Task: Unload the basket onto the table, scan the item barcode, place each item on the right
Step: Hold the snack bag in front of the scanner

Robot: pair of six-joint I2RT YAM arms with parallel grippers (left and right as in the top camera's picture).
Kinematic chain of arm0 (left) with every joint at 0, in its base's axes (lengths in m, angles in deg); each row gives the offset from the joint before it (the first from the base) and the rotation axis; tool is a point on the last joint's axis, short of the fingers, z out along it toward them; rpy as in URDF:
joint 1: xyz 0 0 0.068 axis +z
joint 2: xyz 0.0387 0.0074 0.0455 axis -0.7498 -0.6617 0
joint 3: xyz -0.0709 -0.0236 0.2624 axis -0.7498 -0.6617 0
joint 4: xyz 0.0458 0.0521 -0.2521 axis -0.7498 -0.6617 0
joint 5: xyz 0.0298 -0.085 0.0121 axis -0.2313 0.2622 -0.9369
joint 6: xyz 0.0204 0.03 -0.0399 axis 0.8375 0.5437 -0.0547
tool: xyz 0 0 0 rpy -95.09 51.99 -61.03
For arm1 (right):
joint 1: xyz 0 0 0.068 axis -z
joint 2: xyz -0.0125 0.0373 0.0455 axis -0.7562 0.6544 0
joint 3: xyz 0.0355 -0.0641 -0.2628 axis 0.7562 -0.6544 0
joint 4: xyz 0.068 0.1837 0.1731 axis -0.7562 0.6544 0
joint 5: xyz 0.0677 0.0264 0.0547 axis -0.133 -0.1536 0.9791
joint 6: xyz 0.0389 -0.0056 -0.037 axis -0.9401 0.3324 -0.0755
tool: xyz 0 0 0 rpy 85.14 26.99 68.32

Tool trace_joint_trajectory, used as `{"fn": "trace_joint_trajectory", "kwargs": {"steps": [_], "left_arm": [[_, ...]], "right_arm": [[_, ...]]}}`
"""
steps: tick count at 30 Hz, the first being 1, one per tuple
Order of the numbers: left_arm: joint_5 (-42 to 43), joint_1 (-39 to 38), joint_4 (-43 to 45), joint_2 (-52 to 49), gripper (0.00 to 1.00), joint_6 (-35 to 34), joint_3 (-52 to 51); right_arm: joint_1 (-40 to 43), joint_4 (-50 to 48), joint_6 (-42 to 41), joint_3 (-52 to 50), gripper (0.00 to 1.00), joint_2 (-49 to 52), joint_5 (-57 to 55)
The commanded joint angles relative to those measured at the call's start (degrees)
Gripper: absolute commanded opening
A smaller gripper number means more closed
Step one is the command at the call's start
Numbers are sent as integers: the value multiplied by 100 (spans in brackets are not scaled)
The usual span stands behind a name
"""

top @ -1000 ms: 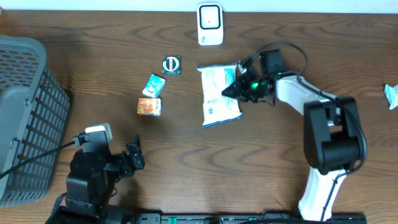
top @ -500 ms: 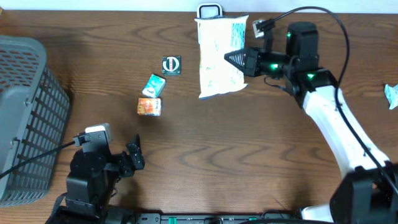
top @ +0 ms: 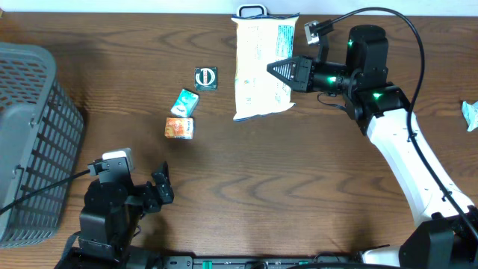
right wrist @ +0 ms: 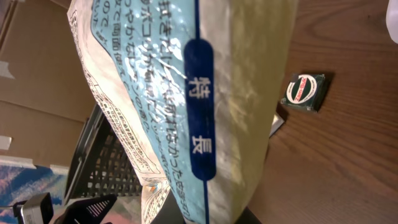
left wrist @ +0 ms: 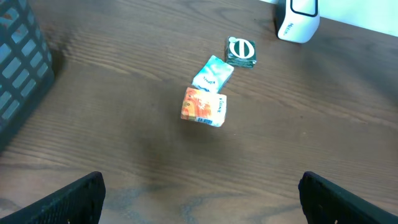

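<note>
The item is a white and light-blue printed bag [top: 258, 71], lifted off the table and held upright in front of the white scanner [top: 252, 10], whose top alone shows behind it. My right gripper [top: 280, 71] is shut on the middle of the bag's face. The bag [right wrist: 186, 93] fills the right wrist view, hiding the fingers; no barcode is clear there. The left gripper [top: 163, 187] hangs well above the table near the front left, open, with bare wood between its fingertips [left wrist: 68, 202]. The scanner [left wrist: 297, 18] also shows at the far edge in the left wrist view.
A green square packet [top: 206, 78], a teal packet [top: 184, 102] and an orange box [top: 179, 128] lie left of the bag. A grey mesh basket [top: 30, 142] stands at the left edge. A small wrapper [top: 469, 114] lies at the far right edge.
The right arm has lifted the bag off the table, almost straight up. The left arm has not moved.
</note>
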Motion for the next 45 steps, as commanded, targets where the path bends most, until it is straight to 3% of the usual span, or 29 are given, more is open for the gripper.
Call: {"fn": "trace_joint_trajectory", "kwargs": {"steps": [1,45], "left_arm": [[-74,0,9,7,98,-28,-7],[-74,2,9,7,98,-28,-7]], "right_arm": [[-28,-33,-70,63,2,-131,168],[-59,376,385,55,1,-127,118]]}}
